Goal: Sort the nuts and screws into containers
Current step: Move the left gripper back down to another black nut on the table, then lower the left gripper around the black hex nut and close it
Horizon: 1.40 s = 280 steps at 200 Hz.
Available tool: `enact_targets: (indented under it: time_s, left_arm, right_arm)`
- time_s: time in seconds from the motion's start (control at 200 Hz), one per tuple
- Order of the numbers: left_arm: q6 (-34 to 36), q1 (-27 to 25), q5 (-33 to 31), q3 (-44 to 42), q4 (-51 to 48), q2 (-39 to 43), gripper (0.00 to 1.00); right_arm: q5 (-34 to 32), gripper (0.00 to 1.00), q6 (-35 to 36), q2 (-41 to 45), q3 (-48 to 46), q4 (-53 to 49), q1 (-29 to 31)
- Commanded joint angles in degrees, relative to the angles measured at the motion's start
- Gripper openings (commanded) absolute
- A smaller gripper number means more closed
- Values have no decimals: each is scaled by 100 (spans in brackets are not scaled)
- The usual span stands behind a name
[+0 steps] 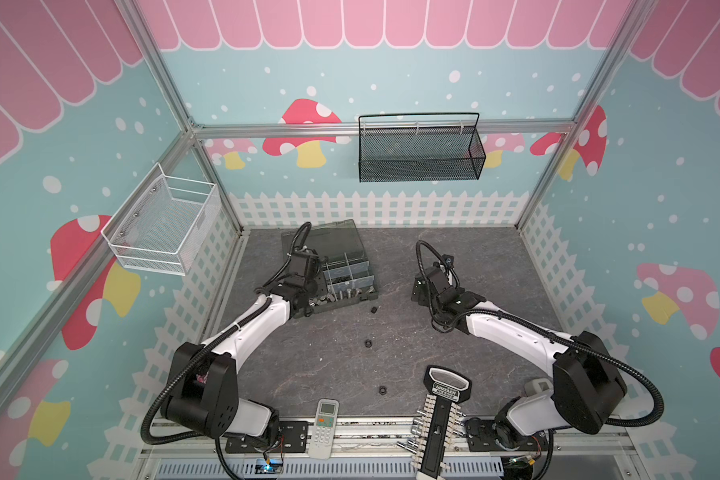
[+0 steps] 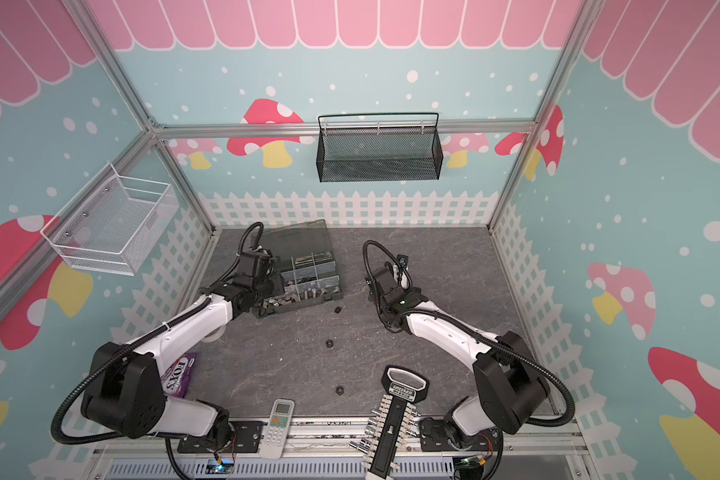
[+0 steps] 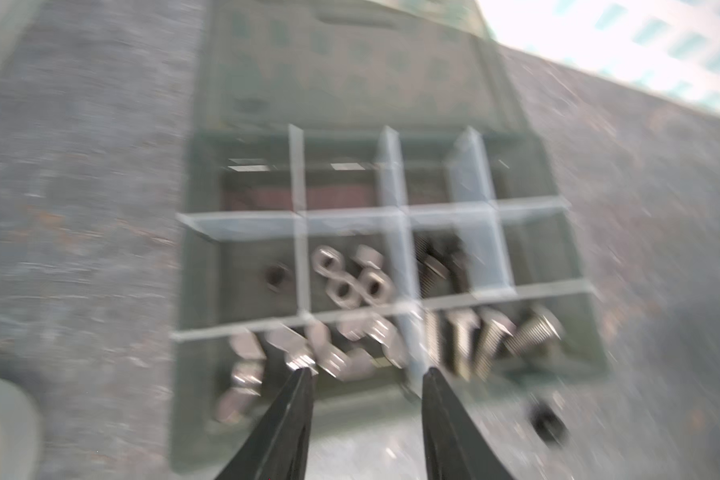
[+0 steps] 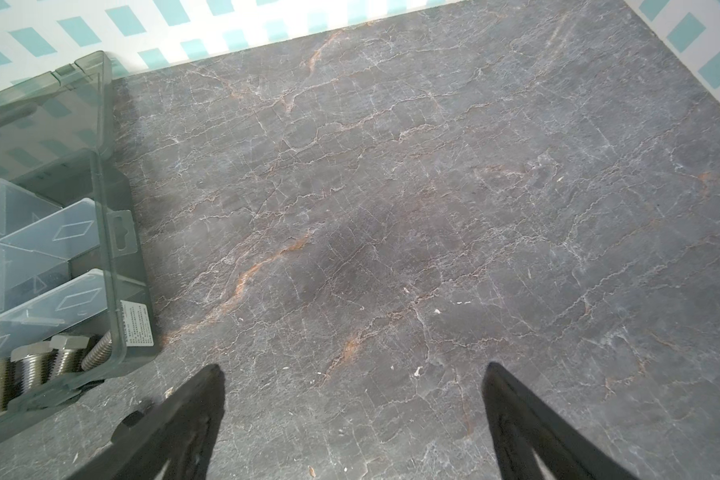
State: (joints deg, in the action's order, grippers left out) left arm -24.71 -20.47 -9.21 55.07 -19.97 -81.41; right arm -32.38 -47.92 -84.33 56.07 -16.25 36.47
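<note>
My left gripper (image 3: 366, 374) hangs just over the front row of the organizer box (image 3: 196, 266), jaws partway apart w/ nothing between them (this wrist view is smeared, so fine detail is lost). One fingertip (image 3: 302, 386) sits right by the silver nuts (image 3: 346, 357), shiny, solid-looking pieces scattered in the wide front compartment.

In the next compartment over are the silver screws (image 3: 487, 345): short threaded bolts w/ hex heads, lying side by side. In the middle row there's a lone black nut (image 3: 276, 276), then a few more silver nuts, then the black screws (image 3: 437, 262), too dark and blurred to count. Pale dividers (image 4: 55, 232) split the box, and its smoky lid (image 1: 325, 241) lies open toward the back fence.

The box sits at the back-left of the tabletop (image 1: 454, 365). Three loose black nuts show in both top views. One lies just off the box's front corner (image 1: 373, 309), one approx mid-table (image 1: 367, 343) and one toward the front edge (image 1: 382, 390).

My right gripper (image 4: 352, 372) is spread wide and empty over bare tabletop, just beside the box's side wall.
</note>
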Motion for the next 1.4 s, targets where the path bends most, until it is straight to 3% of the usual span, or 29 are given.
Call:
enact_targets:
  time_s: [0.0, 0.16, 0.37, 0.91, 1.396]
  left_arm:
    - [-87, -604, 101, -376, 118, 216, 46]
    - [28, -1514, -38, -846, 197, 461, 60]
    - [-100, -2226, 190, -989, 204, 267, 79]
    - [-69, -2742, 273, -423, -292, -946, 62]
    - [-60, -2814, 200, 172, -991, -1727, 48]
  right_arm:
    - [-4, 98, -248, 159, -139, -58, -115]
    - [124, 98, -327, 283, -285, -54, -258]
    - [199, 98, -435, 376, -432, -55, -367]
    - [161, 98, -503, 464, -533, -72, -404]
    - [42, 98, -579, 454, -501, -224, -403]
